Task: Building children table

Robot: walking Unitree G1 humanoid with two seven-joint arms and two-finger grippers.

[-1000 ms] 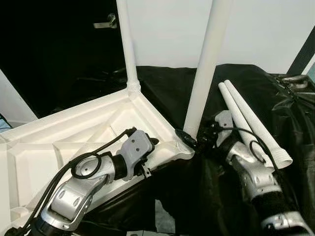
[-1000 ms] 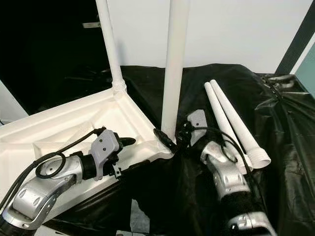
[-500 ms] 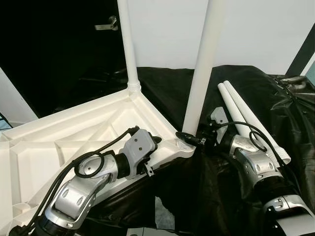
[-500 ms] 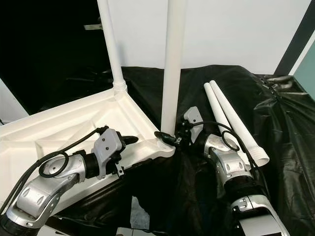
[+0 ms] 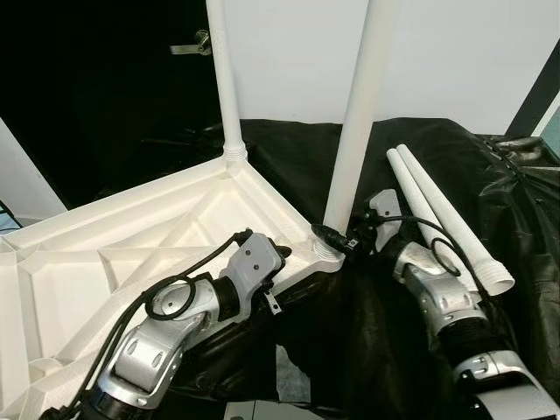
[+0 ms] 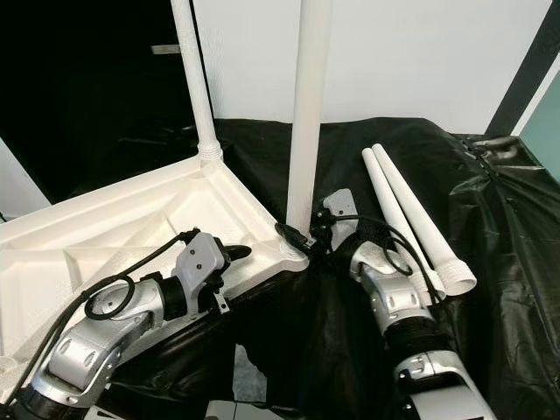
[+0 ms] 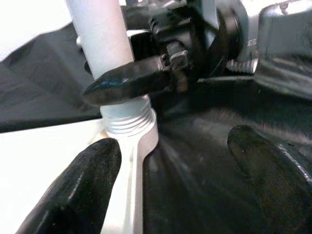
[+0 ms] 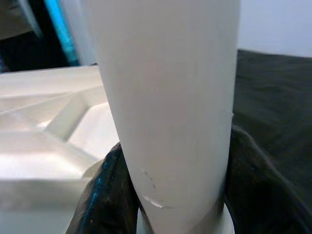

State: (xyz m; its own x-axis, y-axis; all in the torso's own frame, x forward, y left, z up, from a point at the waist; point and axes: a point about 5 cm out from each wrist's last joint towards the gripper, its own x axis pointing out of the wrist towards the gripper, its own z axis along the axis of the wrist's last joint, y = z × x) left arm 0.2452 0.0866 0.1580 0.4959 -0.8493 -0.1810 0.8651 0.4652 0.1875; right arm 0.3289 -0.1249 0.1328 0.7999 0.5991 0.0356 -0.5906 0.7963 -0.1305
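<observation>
- The right gripper (image 5: pixel 335 238) pinches the base of the upright white plastic table leg (image 5: pixel 360 105) at its threaded corner socket.
- The left gripper (image 7: pixel 185 180), fingers spread, rests at the upturned white plastic tabletop (image 5: pixel 105 254) edge, at 9 o'clock of that socket.
- Two loose white legs (image 5: pixel 442 214) lie on black sheeting (image 5: pixel 525 201) at 3 o'clock.

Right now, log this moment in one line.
right gripper shut on near leg base | left gripper open beside tabletop corner | two spare legs on cloth
</observation>
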